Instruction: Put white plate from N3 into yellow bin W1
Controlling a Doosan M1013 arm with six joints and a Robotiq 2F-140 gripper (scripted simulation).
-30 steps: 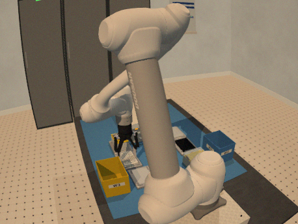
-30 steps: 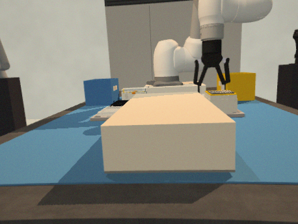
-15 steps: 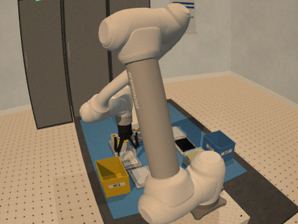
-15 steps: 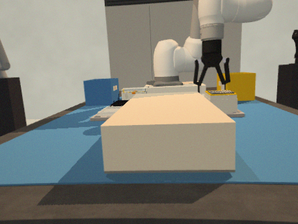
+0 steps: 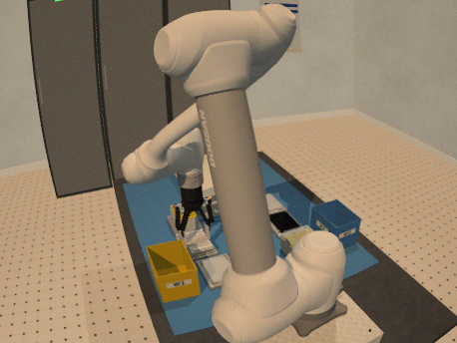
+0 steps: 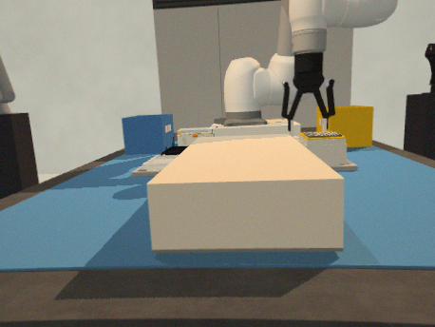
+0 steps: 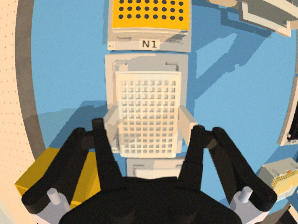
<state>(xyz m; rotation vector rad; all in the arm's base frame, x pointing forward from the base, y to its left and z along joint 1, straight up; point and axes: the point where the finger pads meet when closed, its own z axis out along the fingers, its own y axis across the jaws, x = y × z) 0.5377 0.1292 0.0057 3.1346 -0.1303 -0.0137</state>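
as we look down from the wrist, the white plate (image 5: pixel 199 241) (image 7: pixel 149 117) sits between the two pads of the pincer (image 5: pixel 196 230) (image 6: pixel 307 125) (image 7: pixel 148 114), pinched by its long sides, and it's over nest N3 (image 7: pixel 145 62), whose far end we can see beyond the plate. straight past that nest we've got the yellow-topped rack (image 5: pixel 183 212) (image 6: pixel 323 135) (image 7: pixel 150 24) in the nest marked n1, its top dotted with dark holes. out to the side we spot the yellow bin (image 5: pixel 180 294) (image 6: pixel 351 125), upright on the blue mat (image 5: pixel 145 209) (image 6: pixel 389 190) (image 7: pixel 60 65), near nest N3. over on the other side stands the blue bin (image 5: pixel 349 242) (image 6: pixel 144 135), upright too, and out front in the exterior view we have a big cream box (image 6: pixel 247 214) near the dark edge of the desk (image 6: pixel 214 290).
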